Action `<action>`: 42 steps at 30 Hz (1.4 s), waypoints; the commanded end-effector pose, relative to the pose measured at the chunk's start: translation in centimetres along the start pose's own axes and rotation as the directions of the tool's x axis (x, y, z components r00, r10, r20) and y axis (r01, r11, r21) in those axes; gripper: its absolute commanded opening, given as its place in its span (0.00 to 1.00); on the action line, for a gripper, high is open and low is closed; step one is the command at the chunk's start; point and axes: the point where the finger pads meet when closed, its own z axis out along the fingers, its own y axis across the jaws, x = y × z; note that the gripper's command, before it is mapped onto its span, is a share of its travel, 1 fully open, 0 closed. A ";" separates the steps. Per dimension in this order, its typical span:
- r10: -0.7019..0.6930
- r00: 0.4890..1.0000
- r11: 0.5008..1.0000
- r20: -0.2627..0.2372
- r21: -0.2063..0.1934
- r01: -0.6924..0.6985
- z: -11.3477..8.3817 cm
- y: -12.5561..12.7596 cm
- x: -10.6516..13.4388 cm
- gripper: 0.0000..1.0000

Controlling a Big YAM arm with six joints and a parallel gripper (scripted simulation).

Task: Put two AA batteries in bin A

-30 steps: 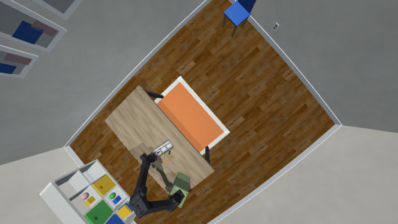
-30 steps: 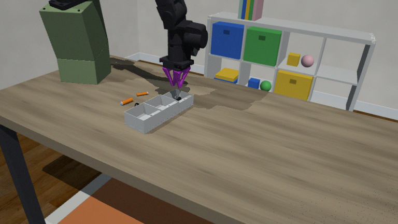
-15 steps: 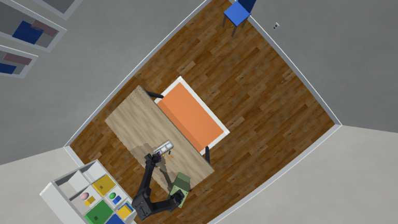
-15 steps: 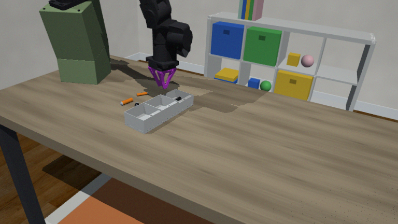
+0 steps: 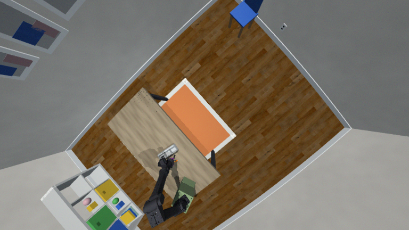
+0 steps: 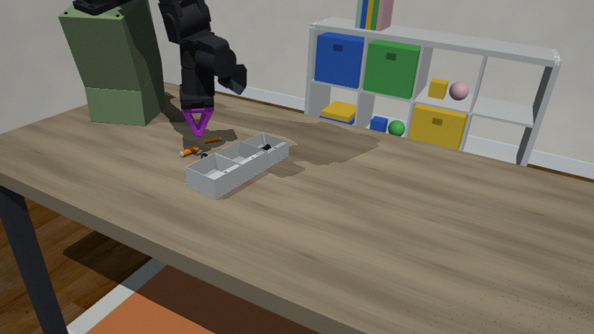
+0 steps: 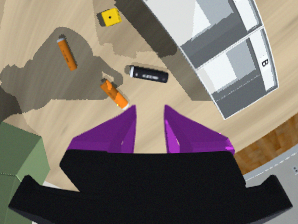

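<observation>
My gripper (image 6: 198, 131) (image 7: 150, 110) (image 5: 172, 158) has purple fingers. They stand a little apart with nothing between them, low over the table beside the grey three-part bin (image 6: 232, 182) (image 7: 249, 26) (image 5: 168, 150). Two orange batteries lie on the table: one (image 6: 212, 140) (image 7: 67, 52) farther off, one (image 6: 189, 151) (image 7: 115, 94) just ahead of my left finger. A black battery (image 7: 148, 74) (image 6: 203, 155) lies right ahead of my fingertips, next to the bin's wall. Another black battery (image 6: 265, 146) lies in the bin's far end compartment. I cannot tell which letter marks that compartment.
A small yellow cube (image 7: 109, 18) lies on the table near the bin. The green arm base block (image 6: 116, 62) (image 5: 187, 186) stands at the table's back left. A white shelf (image 6: 435, 83) with coloured boxes stands behind the table.
</observation>
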 end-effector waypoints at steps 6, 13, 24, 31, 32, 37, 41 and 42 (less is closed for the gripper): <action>0.287 0.958 0.958 0.019 0.010 -0.287 0.4 0.4 -0.3 0.28; 0.449 0.893 0.893 0.025 0.010 -0.449 0.2 -0.1 -0.8 0.28; 0.664 0.747 0.747 0.028 0.004 -0.665 0.2 -0.1 -0.7 0.28; 0.768 0.640 0.640 0.028 0.000 -0.768 0.2 -0.1 -0.8 0.28; 0.768 0.640 0.640 0.028 0.000 -0.768 0.2 -0.1 -0.8 0.28; 0.863 0.505 0.506 0.028 -0.005 -0.863 0.0 0.0 -1.1 0.28; 0.912 0.409 0.410 0.027 -0.008 -0.912 -0.1 0.1 -1.4 0.28; 0.923 0.384 0.384 0.027 -0.009 -0.923 -0.1 0.1 -1.4 0.28</action>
